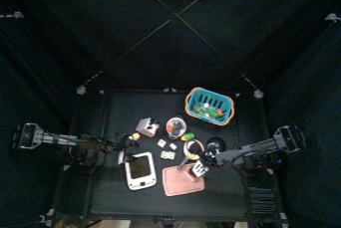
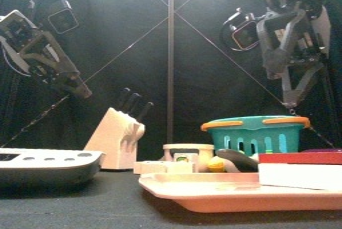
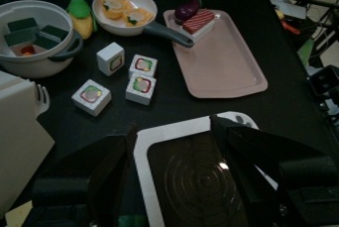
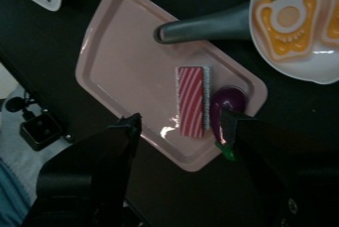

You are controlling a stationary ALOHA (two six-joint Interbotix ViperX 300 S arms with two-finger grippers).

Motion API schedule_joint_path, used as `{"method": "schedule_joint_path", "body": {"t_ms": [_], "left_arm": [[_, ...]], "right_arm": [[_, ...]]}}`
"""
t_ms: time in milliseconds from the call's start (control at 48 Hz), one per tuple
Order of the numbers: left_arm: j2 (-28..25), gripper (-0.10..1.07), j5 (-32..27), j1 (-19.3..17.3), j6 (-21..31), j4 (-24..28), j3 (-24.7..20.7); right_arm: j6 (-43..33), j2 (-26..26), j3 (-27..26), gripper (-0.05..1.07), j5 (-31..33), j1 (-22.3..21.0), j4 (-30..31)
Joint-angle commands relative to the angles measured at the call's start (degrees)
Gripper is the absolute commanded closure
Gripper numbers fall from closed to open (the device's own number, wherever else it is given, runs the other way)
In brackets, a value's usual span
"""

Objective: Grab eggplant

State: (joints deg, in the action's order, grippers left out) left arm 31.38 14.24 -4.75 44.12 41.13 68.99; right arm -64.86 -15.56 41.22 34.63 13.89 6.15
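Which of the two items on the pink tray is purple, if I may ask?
The rounded eggplant near the tray's corner; the long block beside it is red-and-white striped.

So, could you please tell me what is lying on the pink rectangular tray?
On the pink rectangular tray lie a red-and-white striped block and a small purple eggplant beside it. The right gripper, jaws wide open, hangs above them; its fingers cover part of the tray's edge.

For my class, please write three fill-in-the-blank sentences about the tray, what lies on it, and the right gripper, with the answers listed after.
1. The eggplant lies on a ___ tray.
2. Next to it on that tray lies a block striped red and ___.
3. The jaws of the right gripper stand ___.

Missing words: pink; white; open
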Motion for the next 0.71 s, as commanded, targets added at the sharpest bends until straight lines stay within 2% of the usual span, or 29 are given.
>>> {"method": "schedule_joint_path", "body": {"t_ms": [0,292,688], "left_arm": [[0.1,0.03,0.4,-0.1,-0.1,-0.2,-0.7],[0.0,0.03,0.4,-0.2,-0.1,-0.2,-0.7],[-0.4,0.03,0.4,-0.2,0.0,-0.1,-0.7]], "right_arm": [[-2.6,-2.5,1.1,0.07,1.2,2.1,3.8],[-5.8,-2.8,7.5,0.08,3.1,7.1,6.1],[-5.4,1.6,7.2,0.08,1.2,8.6,8.5]]}}
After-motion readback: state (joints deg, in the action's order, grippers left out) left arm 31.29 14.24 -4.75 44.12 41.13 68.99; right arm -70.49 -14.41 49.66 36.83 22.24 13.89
